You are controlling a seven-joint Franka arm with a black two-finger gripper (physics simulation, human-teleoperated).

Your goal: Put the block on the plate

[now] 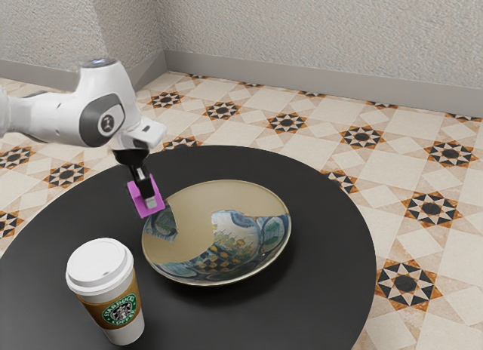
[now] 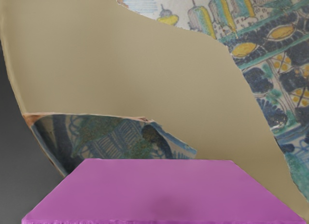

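Observation:
My gripper is at the plate's edge on the exterior view's left, pointing down, shut on the pink block. One dark finger lies across the block's near face; the far finger is hidden behind it. The block is held slightly tilted, seemingly raised above the rim. The wide plate has a beige area and blue-green painted patches. Looking from the hand, the block looms large and close, with the painted and beige surface of the plate beyond it.
A white-lidded paper coffee cup stands on the round black table, near the plate on the camera's side. The table's curved edge runs behind the plate, above a patterned tile floor.

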